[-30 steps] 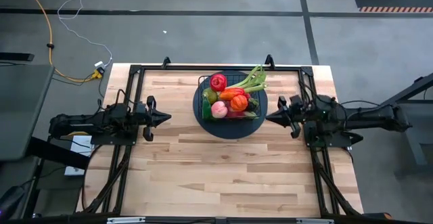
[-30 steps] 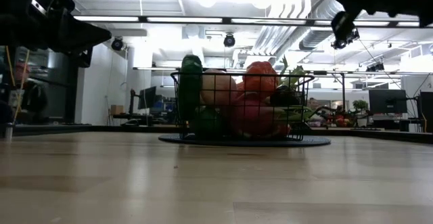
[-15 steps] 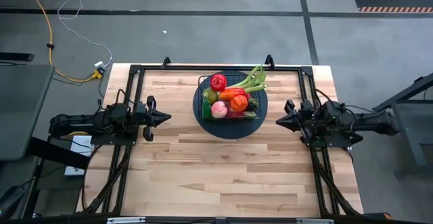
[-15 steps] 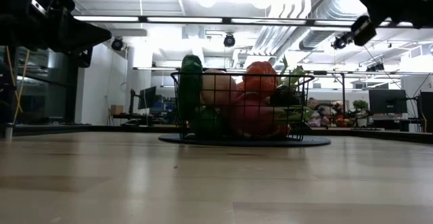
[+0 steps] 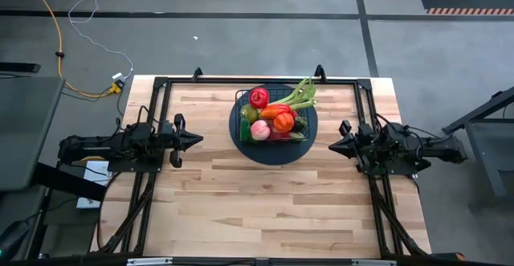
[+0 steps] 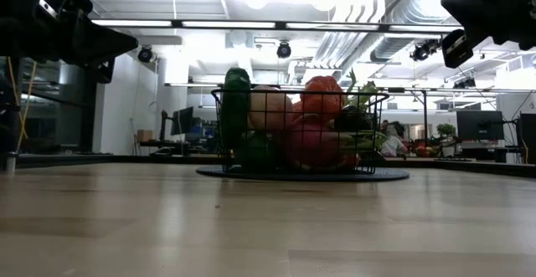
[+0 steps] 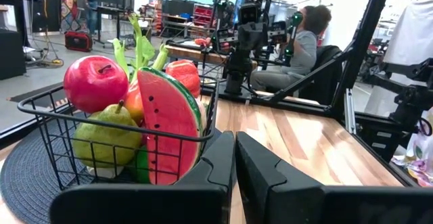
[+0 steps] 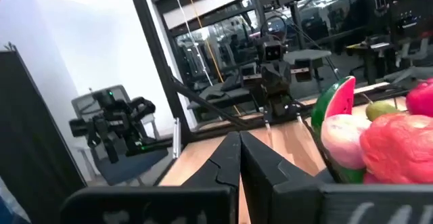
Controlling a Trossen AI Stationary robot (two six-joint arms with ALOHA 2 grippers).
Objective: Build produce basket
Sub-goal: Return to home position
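Wood-plank table [image 5: 265,210] carries everything. Two dark arms lie low along it, one in from the left edge, one in from the right edge, each pointing inward at the other.

Dark round mat [image 5: 238,135] sits at the middle of the edge far from the low camera. The basket [image 6: 219,118] stands upright on the mat, inside its outline.

Left gripper [image 5: 195,140] hangs near the left edge, above the surface. Its fingers are pressed together with nothing between them, as the left wrist view shows. Right gripper [image 5: 332,146] hangs near the right edge, also pinched closed and empty, and its tip is apart from the mat's rim.

The produce [image 5: 273,120] is heaped in the basket and rises above the rim. None lies loose on the table.
- Leafy stalk [image 5: 301,93]: long axis slants out over the rim toward the far right corner.
- Watermelon slice [image 7: 166,129]: stands on edge against the wire on the left arm's side.
- Red apple [image 5: 259,97]: on top, at the far side.
- Pear [image 7: 105,139]: below the apple, against the wire.

Key relation: the basket lies between the two tips, a little toward the far edge from the line joining them. The right tip is nearer to it than the left, and neither touches it. Filling looks done. What remains is probably each arm parking on its own side, so any pull-back goes straight away from the basket.
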